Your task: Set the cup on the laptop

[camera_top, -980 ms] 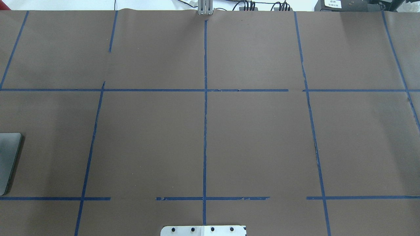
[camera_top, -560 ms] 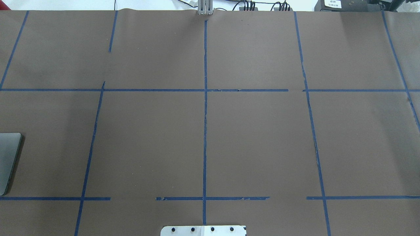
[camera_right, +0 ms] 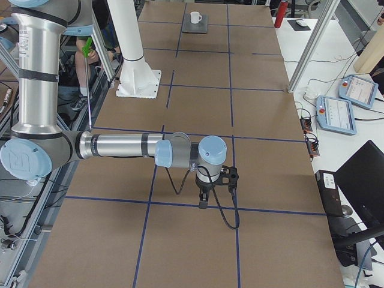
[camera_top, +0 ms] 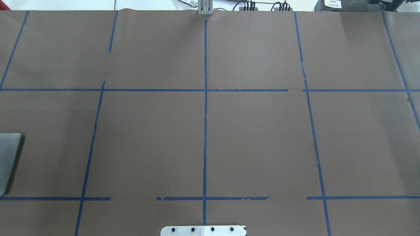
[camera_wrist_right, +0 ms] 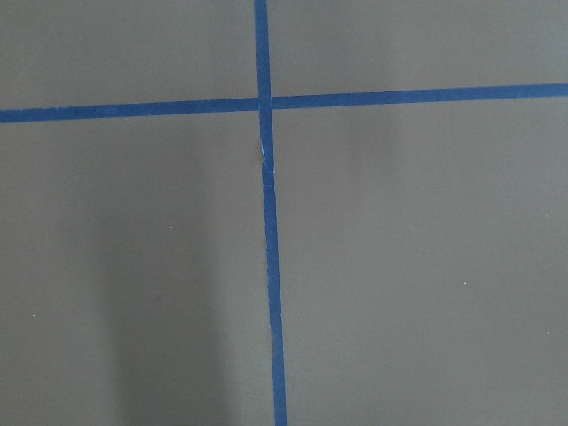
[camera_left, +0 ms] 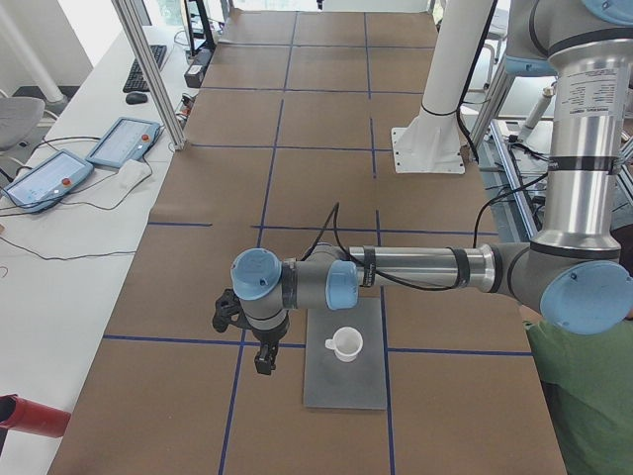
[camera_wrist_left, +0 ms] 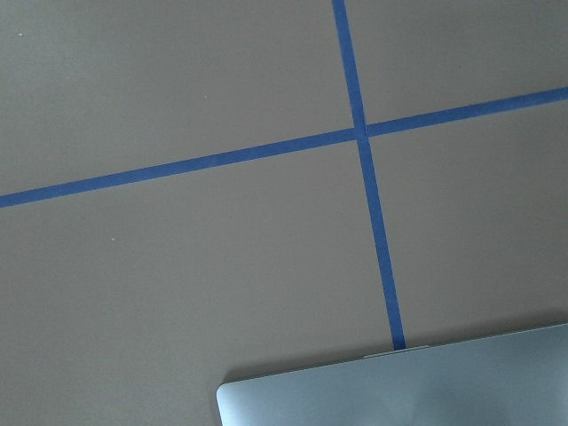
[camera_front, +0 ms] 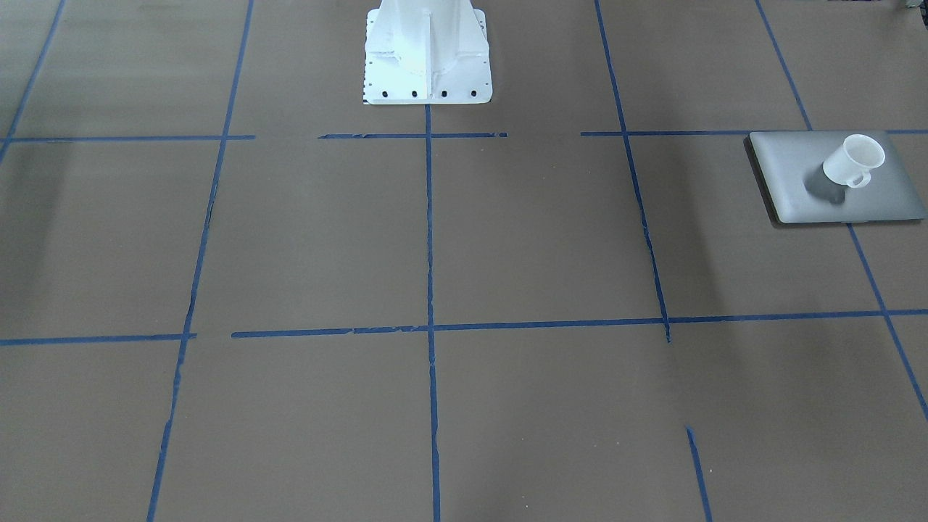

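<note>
A: Where is the cup (camera_front: 854,161) recorded?

B: Upright on the laptop (camera_front: 790,185) lid, near its middle. Its handle is turned outward, toward the left claw (camera_left: 263,358).

A: And the claws?

B: The left claw is held over the bench (camera_front: 507,239) just beside the laptop's outer edge, apart from the cup. Open or closed cannot be told. The right claw (camera_right: 203,201) is well apart, and its state cannot be told either. Placement is judged done.

Both arms were the usual deal: left arm (camera_left: 415,267) and right arm (camera_right: 114,146) had silver tubes, pale blue joint caps (camera_left: 256,274), black cables (camera_right: 221,215). The left gripper (camera_left: 263,364) and right gripper (camera_right: 203,203) were black. White pedestal (camera_front: 426,43) had black screws (camera_front: 414,93) along its 6 o'clock edge.
</note>
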Tool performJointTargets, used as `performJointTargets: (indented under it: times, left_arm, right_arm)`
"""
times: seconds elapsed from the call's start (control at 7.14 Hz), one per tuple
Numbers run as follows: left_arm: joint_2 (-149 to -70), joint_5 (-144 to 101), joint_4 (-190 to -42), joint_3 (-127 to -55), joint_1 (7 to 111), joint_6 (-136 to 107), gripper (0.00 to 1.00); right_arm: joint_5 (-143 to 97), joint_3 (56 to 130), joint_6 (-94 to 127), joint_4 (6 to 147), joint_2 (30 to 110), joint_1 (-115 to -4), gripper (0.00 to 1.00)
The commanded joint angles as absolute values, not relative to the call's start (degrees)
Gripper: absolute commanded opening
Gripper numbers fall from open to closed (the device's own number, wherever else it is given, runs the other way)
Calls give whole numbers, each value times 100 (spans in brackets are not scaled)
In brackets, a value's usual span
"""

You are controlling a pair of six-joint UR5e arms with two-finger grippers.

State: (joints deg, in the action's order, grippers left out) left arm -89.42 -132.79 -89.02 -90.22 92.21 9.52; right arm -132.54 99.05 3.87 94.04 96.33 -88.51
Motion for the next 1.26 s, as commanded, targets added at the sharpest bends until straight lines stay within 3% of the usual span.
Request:
performJointTargets:
  times: [0.0,1.12]
  left_arm:
    - [-9017,-13385,-8938,-9026,9229,-224,100]
    - [-8886,-13474,-9466,-9176,9229,-255,100]
  right_arm:
    - [-13254,9905,387,9404,9633,-8851,100]
    - [-13254,9905,387,9404,9633,-8851,100]
